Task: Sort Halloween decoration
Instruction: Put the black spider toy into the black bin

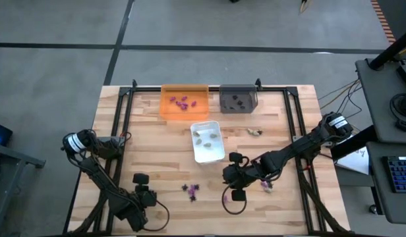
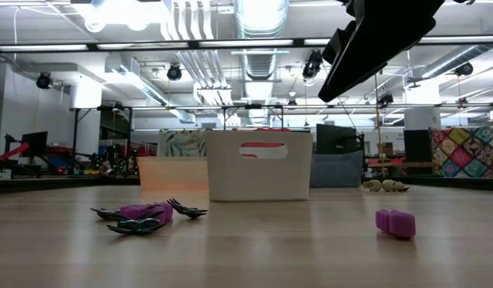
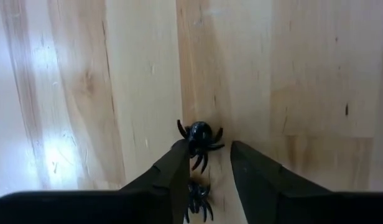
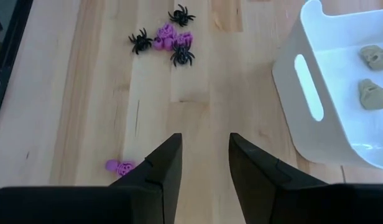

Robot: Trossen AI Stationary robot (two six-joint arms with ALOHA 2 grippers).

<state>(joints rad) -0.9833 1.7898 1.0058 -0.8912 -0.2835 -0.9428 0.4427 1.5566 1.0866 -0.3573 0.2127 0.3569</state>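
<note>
A wooden table (image 1: 157,164) is recorded, carrying three trays at its far side: an orange tray (image 1: 184,102) holding purple pieces (image 1: 181,101), a grey tray (image 1: 238,101) holding black pieces (image 1: 236,101), and a white tray (image 1: 207,141) nearer the middle holding pale beige pieces (image 4: 373,76). Further beige pieces (image 1: 254,131) are noted loose on the table just beside the white tray. A small cluster of purple and black spider pieces (image 4: 168,39) is logged near the table's middle front. One loose purple piece (image 4: 119,167) is seen close by the right tool (image 4: 204,162), whose fingers are parted with nothing between them; it is held above the table between the cluster and the white tray. A second purple piece (image 1: 266,185) is listed beside the right arm. The left tool (image 3: 207,171) is placed at the front left of the table, lowered to the surface, its fingers partly open around a black spider (image 3: 199,135) at their tips; a firm grip cannot be confirmed. Another black spider (image 3: 198,198) is seen between the fingers, nearer the wrist.
</note>
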